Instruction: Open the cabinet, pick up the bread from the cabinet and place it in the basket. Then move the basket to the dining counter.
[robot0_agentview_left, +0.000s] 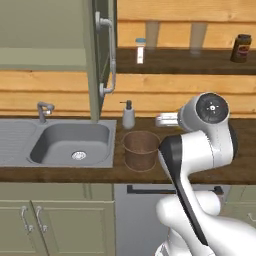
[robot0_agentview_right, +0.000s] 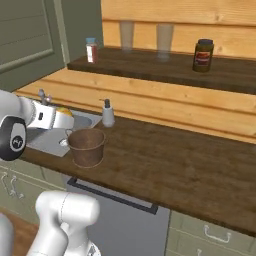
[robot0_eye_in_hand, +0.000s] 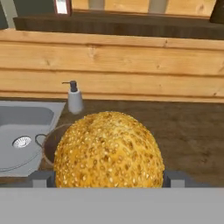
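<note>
The bread (robot0_eye_in_hand: 109, 151), a seeded golden bun, sits between my two fingertips in the hand view, so my gripper (robot0_eye_in_hand: 108, 179) is shut on it. From the right base view, the gripper (robot0_agentview_right: 64, 117) hangs just above and left of the basket (robot0_agentview_right: 86, 146), with a sliver of the bread (robot0_agentview_right: 63, 109) showing. The round brown basket (robot0_agentview_left: 141, 150) stands upright on the dark wood counter beside the sink, and its rim (robot0_eye_in_hand: 49, 139) shows behind the bun. The cabinet door (robot0_agentview_left: 102, 55) stands swung open above the sink. Which dark wood top is the dining counter I cannot tell.
A grey sink (robot0_agentview_left: 72, 142) with a tap (robot0_agentview_left: 44, 110) lies left of the basket. A soap dispenser (robot0_agentview_left: 128, 115) stands just behind it. On the raised back ledge (robot0_agentview_right: 150, 67) are a small bottle (robot0_agentview_right: 91, 50), two glasses and a dark jar (robot0_agentview_right: 202, 55).
</note>
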